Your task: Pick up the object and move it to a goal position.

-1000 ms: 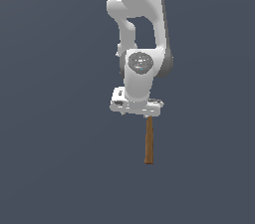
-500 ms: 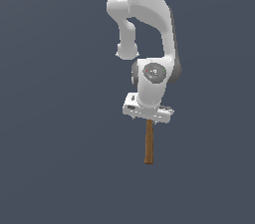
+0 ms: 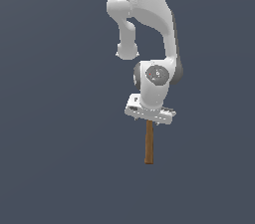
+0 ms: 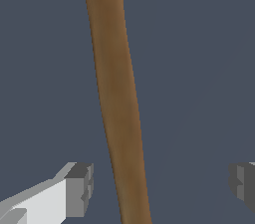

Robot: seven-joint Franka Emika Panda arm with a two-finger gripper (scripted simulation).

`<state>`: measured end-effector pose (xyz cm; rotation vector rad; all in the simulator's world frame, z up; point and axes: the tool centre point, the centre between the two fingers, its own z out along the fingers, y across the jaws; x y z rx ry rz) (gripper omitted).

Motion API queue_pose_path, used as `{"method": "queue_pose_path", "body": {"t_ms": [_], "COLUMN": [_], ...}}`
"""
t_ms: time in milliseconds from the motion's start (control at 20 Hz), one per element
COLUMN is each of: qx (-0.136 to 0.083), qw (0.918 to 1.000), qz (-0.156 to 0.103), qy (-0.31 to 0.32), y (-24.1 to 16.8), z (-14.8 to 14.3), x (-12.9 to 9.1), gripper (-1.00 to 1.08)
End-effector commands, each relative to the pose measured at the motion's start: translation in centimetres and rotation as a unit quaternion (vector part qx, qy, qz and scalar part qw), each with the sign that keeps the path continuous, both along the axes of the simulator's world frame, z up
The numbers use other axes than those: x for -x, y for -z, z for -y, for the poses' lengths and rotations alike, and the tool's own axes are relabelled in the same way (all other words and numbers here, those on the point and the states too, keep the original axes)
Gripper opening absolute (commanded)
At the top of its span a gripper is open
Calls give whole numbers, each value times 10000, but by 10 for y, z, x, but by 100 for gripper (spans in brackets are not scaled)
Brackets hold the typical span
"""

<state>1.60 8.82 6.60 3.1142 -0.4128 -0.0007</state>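
The hammer lies on the bench just below the centre of the exterior frame, its brown handle running almost straight up and down the picture; the head end is hidden under the arm's hand. In the wrist view the handle passes lengthwise between the two fingertips, closer to the pale finger at the lower left than to the one at the right edge. The pincer is spread wide, touching nothing. The handle's long axis runs across the closing line, so a squeeze should likely catch it, slightly off-centre.
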Motion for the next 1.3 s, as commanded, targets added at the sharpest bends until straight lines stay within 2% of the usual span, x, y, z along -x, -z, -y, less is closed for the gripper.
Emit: {"method": "queue_pose_path", "body": {"t_ms": [0,450,700,750,1250], "qx": [1,0,0,0,-11], "qw": [10000,10000,10000,10000,10000], "qz": [-3,1,2,2,14], "qy": [1,17,20,20,1], "y": [4,44,49,49,48], "z": [0,0,0,0,-4], "x": [0,1,0,0,0], "gripper": [100,100,100,-100,-100]}}
